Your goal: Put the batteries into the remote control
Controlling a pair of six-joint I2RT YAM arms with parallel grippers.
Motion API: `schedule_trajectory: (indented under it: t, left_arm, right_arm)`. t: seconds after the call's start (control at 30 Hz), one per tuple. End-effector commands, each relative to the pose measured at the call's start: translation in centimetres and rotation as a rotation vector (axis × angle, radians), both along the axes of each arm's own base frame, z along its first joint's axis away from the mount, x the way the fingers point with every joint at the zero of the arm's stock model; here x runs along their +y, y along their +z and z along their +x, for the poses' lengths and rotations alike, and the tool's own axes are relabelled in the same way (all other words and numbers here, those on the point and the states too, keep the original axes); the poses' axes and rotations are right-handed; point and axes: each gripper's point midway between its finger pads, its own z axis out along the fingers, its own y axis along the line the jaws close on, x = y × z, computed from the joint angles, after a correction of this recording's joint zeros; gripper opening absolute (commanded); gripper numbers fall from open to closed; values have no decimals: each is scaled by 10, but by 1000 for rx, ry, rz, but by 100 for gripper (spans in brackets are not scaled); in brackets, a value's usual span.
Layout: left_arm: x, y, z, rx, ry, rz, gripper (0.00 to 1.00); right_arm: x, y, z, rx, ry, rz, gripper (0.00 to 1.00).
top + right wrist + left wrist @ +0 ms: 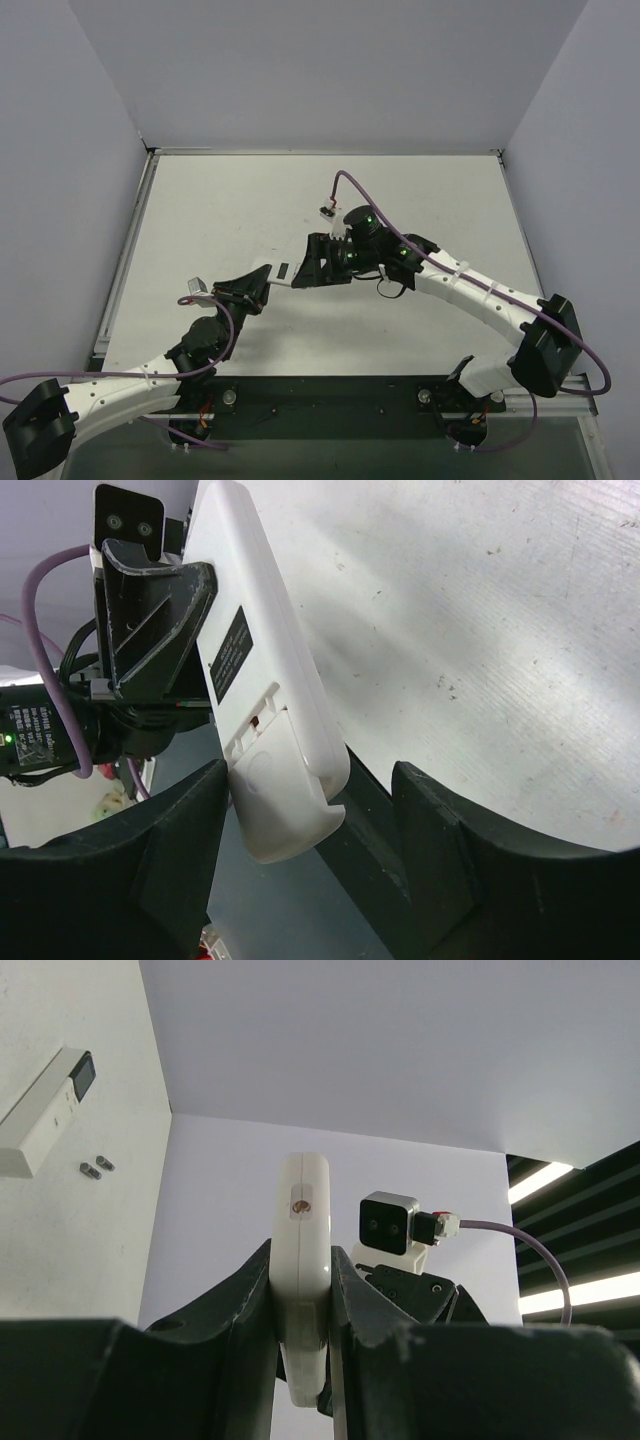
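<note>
Holding the remote control (255, 630) clenched in my left end effector (302, 1280), raised over the tabletop (200, 210) centre. Right end effector (318, 790) straddles its battery cover (280, 810), released. Next I'd pinch and slide the cover off; 2 batteries (95, 1168) lie on the tabletop.

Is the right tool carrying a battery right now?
No, the right tool only straddles the end of the remote control, while two batteries lie on the table.
</note>
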Motion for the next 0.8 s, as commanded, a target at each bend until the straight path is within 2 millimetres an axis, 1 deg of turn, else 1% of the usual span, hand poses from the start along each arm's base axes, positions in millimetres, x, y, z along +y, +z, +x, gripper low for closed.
schedule_trajectory:
  t: [0.0,0.07,0.1,0.27,0.5,0.77]
  left_arm:
    - [9,-8,-14,-41,-44,-90,0]
    - [9,-6,-15,-47,-45,-94,0]
    - [9,-6,-15,-49,-46,-93,0]
    - [10,0,-16,-63,-46,-108,0]
    - [11,5,-17,-83,-45,-112,0]
    - [8,9,-18,-98,-55,-106,0]
  right_arm:
    - [-17,-1,34,-46,-174,-9,56]
    - [-17,0,36,-35,-196,8,53]
    - [-18,-4,36,-26,-201,9,51]
    - [-15,-6,37,4,-220,45,49]
    - [-16,-3,44,10,-272,84,41]
    - [-8,2,45,43,-276,134,40]
